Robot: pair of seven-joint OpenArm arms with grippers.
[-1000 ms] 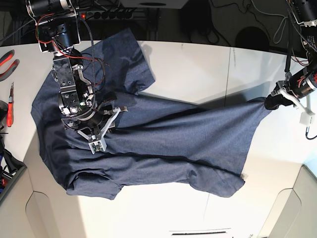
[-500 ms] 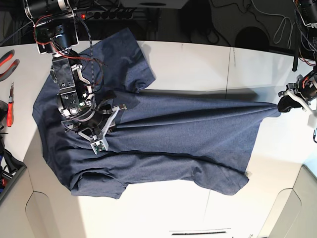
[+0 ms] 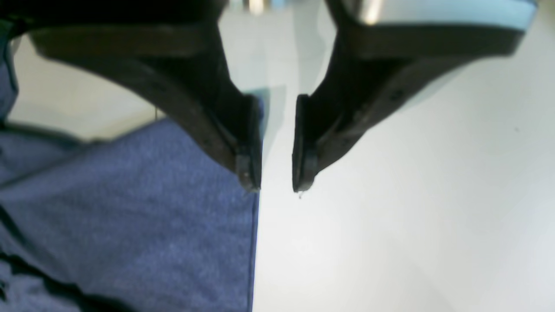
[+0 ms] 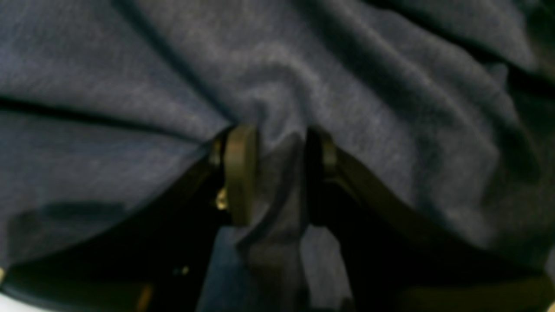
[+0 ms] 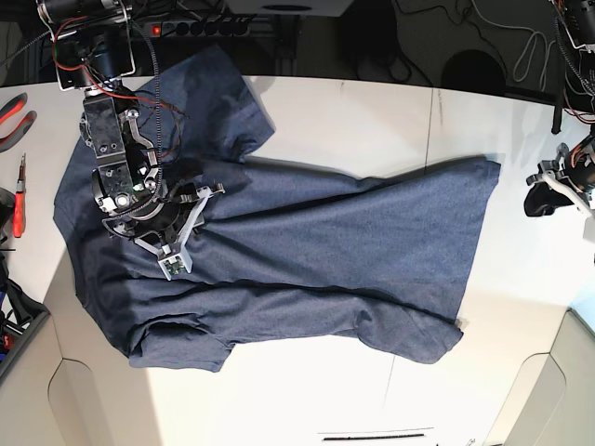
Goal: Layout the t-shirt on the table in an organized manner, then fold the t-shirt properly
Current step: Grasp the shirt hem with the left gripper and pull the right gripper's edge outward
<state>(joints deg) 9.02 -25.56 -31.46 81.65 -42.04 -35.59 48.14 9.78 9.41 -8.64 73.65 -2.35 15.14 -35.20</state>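
The dark navy t-shirt [image 5: 325, 251] lies spread across the white table [image 5: 372, 121], plain side up, with its hem towards the right. My right gripper [image 5: 177, 243] sits on the shirt's left part, by the shoulder. In the right wrist view it [image 4: 277, 160] is part open over a bunched fold of the t-shirt [image 4: 347, 86]. My left gripper [image 5: 539, 197] hovers off the right of the hem, apart from the cloth. In the left wrist view it [image 3: 277, 173] is open with only bare table [image 3: 412, 216] between the jaws, and the t-shirt's edge [image 3: 151, 208] lies just to the left.
Red-handled pliers [image 5: 14, 111] and a red screwdriver [image 5: 19, 200] lie at the far left edge. A power strip [image 5: 204, 26] and cables run behind the table. Rounded cut-outs [image 5: 93, 409] mark the near edge at both bottom corners.
My left gripper let go of the hem corner and opened; the stretched hem dropped flat onto the table. My right gripper moved slightly up and left, dragging the shirt with it.
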